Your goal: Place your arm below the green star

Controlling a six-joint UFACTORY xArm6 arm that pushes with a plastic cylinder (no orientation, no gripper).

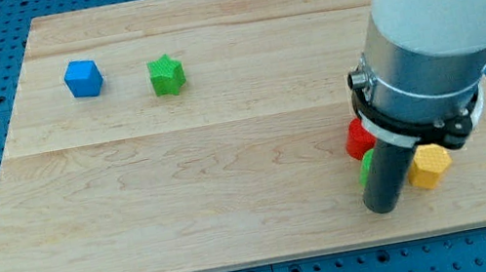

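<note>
Resting low on the board at about 4 o'clock from its centre, my tip is the blunt end of a dark rod, with nothing to open or close and nothing held; it simply stands on the wooden board. Three blocks crowd it: a red block at its 11 o'clock, a sliver of a green block just beside the rod at its 10 o'clock (mostly hidden by the rod, so its shape cannot be told), and a yellow block near it at about 2 o'clock. Whether the rod actually touches any of them cannot be told from this angle.

The green star sits well apart, towards the view's top left, at roughly 10 o'clock from my tip, with a blue cube near it at its 9 o'clock.

As I judge it, the task is at its opening step: the tip is far from its goal, which is the bare patch of board at the star's 6 o'clock. The next move calls for a long slide towards 10 o'clock across open wood, leaving the cluster cleanly so the red and small green blocks are not dragged along, then stopping short of the star (close beneath it, without nudging it).
</note>
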